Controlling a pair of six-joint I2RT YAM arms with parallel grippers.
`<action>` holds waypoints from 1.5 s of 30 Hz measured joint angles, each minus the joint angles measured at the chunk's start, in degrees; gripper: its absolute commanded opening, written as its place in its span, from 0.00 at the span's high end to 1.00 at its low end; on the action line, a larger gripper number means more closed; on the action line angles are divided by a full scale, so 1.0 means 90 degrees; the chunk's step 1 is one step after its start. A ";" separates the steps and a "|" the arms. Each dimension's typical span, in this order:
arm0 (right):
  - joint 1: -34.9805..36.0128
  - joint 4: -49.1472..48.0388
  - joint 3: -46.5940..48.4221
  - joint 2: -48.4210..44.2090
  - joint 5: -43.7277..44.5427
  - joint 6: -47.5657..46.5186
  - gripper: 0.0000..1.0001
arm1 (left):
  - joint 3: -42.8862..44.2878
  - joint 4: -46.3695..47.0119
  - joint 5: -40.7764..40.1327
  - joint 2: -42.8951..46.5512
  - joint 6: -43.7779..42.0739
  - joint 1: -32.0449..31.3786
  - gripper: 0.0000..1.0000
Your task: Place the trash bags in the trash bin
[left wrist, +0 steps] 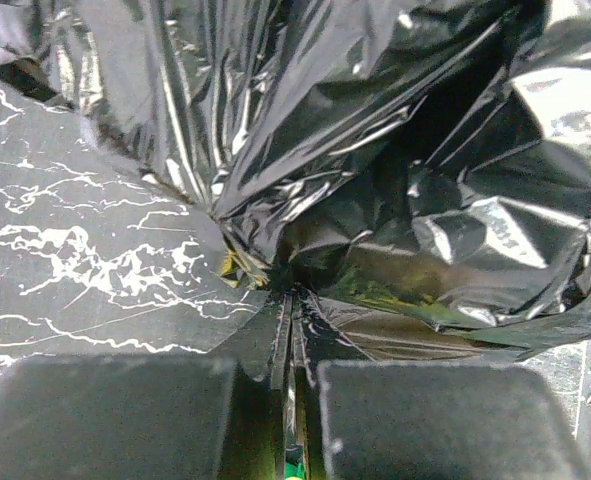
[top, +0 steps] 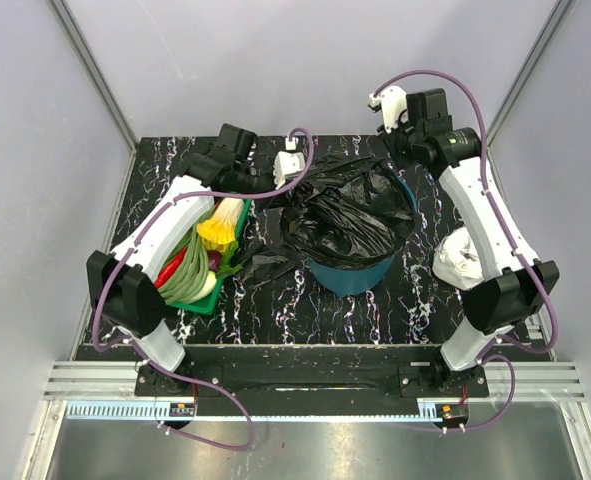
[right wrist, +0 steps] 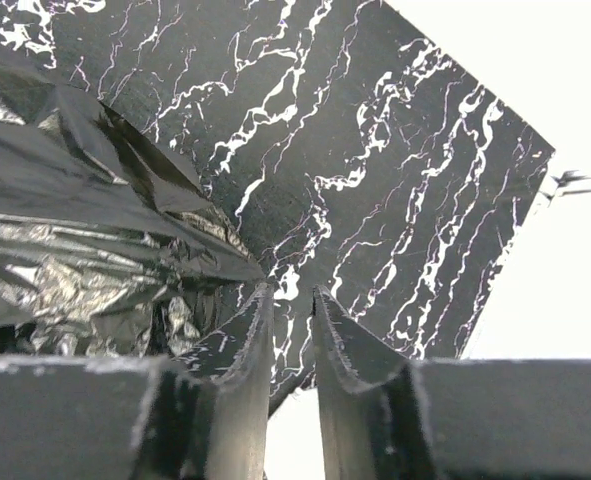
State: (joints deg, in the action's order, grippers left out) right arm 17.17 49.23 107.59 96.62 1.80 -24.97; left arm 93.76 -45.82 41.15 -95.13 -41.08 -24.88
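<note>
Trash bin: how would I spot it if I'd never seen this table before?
Look at the black marbled table. Near its middle stands the trash bin, a round teal bucket with a shiny black trash bag spread over its top. It is taller than the flat green vegetable tray on its left and the crumpled white thing on its right.

The top camera looks steeply down from high at the near edge, taking in the whole worktop [top: 415, 290]. The left wrist camera sits very close to the black bag [left wrist: 375, 150], with the left tool [left wrist: 290, 320] at the bottom. The right wrist camera looks past the right tool [right wrist: 293, 305] over a worktop corner. All three views share the bag.
</note>
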 measured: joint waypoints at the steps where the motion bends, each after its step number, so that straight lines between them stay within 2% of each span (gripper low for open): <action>1: 0.0000 0.0046 0.0039 -0.0053 -0.0012 0.0017 0.68 | -0.0019 0.0002 0.0012 0.0000 0.0002 -0.0039 0.98; 10: 0.0000 0.0580 0.0277 -0.0658 -0.0678 0.0148 0.55 | -0.0112 0.0063 0.0005 0.0000 0.0073 -0.0202 0.98; 22: 0.0000 0.1037 -0.0498 -0.0913 -0.1287 0.0163 0.53 | -0.0112 0.0104 -0.0073 0.0002 0.0078 -0.0202 0.98; 31: 0.0000 0.1044 -0.0714 -0.0913 -0.1341 0.0163 0.56 | -0.0112 0.0104 -0.0078 0.0002 0.0075 -0.0204 0.98; 33: 0.0000 0.1042 -0.0716 -0.0913 -0.1348 0.0163 0.52 | -0.0112 0.0104 -0.0078 0.0002 0.0078 -0.0202 0.98; 34: 0.0000 0.1042 -0.0719 -0.0913 -0.1358 0.0163 0.42 | -0.0112 0.0104 -0.0078 0.0002 0.0078 -0.0202 0.98; 37: 0.0000 0.1044 -0.0721 -0.0913 -0.1433 0.0204 0.34 | -0.0112 0.0104 -0.0078 0.0002 0.0075 -0.0202 0.98; 41: 0.0005 0.1056 -0.0719 -0.0913 -0.1503 0.0206 0.29 | -0.0112 0.0104 -0.0080 0.0002 0.0075 -0.0202 0.99; 45: 0.0005 0.1069 -0.0719 -0.0913 -0.1503 0.0206 0.30 | -0.0112 0.0104 -0.0090 0.0002 0.0075 -0.0202 0.99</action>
State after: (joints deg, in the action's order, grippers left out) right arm 17.21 58.85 101.12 88.40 -11.73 -23.11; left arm 92.75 -44.88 40.34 -95.11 -40.40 -26.70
